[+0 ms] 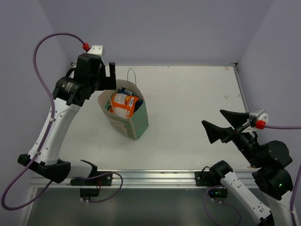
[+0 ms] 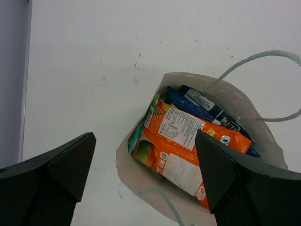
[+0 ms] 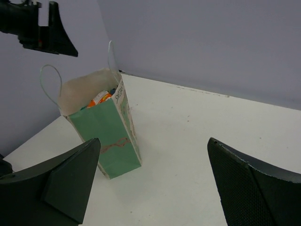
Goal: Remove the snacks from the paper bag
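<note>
You see the pale green paper bag [image 1: 135, 120] standing on the white worktop [image 1: 188, 94], with the orange foil packet [image 1: 123, 104] and dark blue foil packets [image 2: 202, 106] inside. Left jaws hang released over its mouth; right jaws are released, well apart.

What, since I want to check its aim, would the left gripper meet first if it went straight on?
Most likely the orange packet, topmost in the paper bag. The left gripper hangs open above the bag's rim, so it might catch paper first; depth is unclear.

Fine print on orange packet [image 2: 181, 136], blue packet [image 2: 203, 106], paper bag [image 3: 110, 136]; all unreadable
</note>
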Robot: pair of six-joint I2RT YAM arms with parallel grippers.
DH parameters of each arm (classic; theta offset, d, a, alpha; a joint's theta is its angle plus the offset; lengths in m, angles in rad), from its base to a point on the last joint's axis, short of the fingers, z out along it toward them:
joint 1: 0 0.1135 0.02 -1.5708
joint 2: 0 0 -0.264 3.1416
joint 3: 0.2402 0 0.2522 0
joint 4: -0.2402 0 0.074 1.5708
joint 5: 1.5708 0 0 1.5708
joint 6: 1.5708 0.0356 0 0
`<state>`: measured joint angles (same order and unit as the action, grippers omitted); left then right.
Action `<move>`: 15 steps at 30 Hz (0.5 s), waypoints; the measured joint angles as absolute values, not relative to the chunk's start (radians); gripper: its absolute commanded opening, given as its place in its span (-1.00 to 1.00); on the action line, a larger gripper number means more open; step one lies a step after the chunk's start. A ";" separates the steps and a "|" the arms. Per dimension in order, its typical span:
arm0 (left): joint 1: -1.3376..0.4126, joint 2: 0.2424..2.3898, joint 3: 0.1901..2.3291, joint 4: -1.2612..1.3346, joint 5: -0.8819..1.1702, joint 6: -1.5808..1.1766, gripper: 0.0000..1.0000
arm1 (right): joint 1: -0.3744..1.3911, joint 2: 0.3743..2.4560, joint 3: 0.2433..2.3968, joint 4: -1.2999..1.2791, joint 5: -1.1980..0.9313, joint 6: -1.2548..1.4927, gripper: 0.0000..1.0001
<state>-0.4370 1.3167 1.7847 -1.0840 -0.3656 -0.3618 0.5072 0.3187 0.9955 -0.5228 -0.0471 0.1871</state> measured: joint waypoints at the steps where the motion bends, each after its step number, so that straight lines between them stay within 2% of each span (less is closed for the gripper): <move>1: -0.425 1.332 1.777 -1.068 -0.347 -0.331 0.88 | 0.513 0.316 0.995 -0.523 -0.052 0.185 0.98; 10: -0.307 1.481 1.684 -0.949 -0.148 -0.104 0.44 | 0.561 0.320 0.997 -0.528 -0.131 0.173 0.98; 15: -0.300 1.515 1.648 -0.928 -0.059 -0.051 0.14 | 0.562 0.445 1.047 -0.556 -0.189 0.152 0.98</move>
